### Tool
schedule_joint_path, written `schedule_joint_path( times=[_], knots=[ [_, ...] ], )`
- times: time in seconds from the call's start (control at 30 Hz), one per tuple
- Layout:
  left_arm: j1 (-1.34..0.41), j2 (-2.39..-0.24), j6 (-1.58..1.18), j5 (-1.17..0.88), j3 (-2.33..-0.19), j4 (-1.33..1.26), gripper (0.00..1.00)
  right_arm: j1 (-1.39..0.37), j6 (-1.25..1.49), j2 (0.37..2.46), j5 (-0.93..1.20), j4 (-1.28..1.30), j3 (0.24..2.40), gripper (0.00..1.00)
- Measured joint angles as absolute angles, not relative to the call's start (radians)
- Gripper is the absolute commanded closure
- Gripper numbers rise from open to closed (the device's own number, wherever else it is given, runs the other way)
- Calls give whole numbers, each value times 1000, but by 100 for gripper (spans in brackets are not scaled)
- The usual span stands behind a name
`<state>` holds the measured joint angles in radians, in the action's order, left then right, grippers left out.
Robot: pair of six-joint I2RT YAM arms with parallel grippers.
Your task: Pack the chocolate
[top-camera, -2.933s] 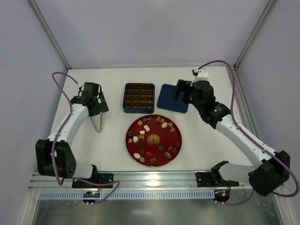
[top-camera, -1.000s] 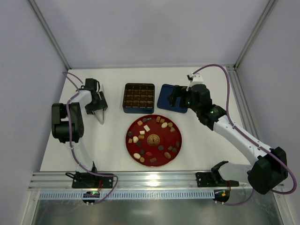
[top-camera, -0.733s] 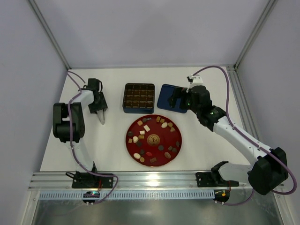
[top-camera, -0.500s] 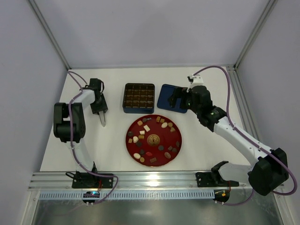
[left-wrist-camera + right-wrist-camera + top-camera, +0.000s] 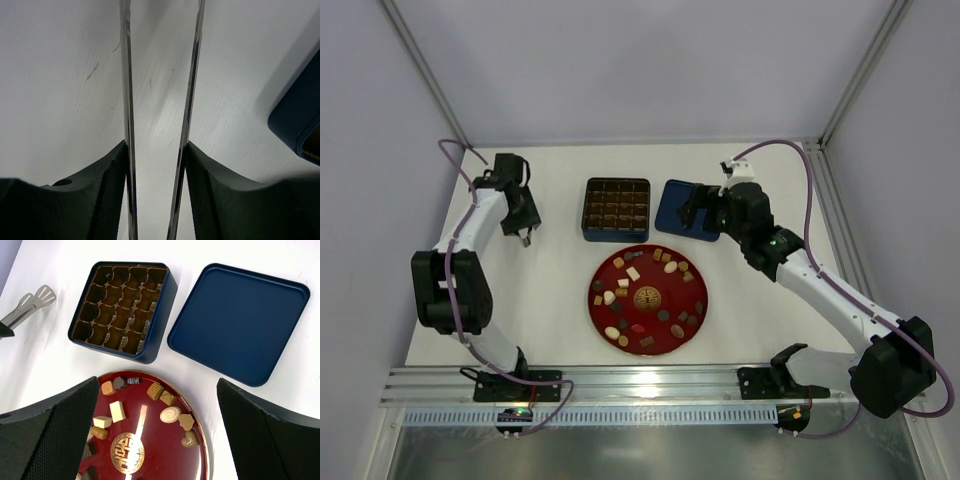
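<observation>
Several small chocolates [image 5: 633, 273] in brown, tan and cream lie scattered on the round red plate [image 5: 705, 300] at mid-table. The right wrist view shows the chocolates [image 5: 170, 414] on the plate [image 5: 155, 440] too. Behind it sits the dark blue box [image 5: 586, 210] with its brown grid of cells. My left gripper [image 5: 523, 232] is left of the box, shut on a pair of metal tongs [image 5: 127, 100] whose two arms run between its fingers [image 5: 112, 175]. My right gripper [image 5: 705, 208] hangs open over the blue lid, nothing between its fingers [image 5: 60, 425].
The box's blue lid [image 5: 240, 322] lies upside down to the right of the box [image 5: 150, 352]. The tongs' tips [image 5: 44, 294] reach toward the box's left side. White walls and metal posts fence the table on three sides.
My left gripper closed on the tongs it already held; its arm swung outward to the left. The right arm has barely moved.
</observation>
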<state>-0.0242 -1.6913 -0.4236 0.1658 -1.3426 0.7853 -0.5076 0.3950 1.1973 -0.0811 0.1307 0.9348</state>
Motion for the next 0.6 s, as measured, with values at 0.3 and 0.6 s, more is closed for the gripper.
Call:
schedule_joint_path(
  times=[0.3,0.6],
  knots=[
    [-38,-1592,-437,163,-1380,896,51,-508,396,1198,-75,128,935,0],
    [-68,-1501,-437,145,-1444,994,53,-508,397,1212,-75,128,936,0]
  ],
)
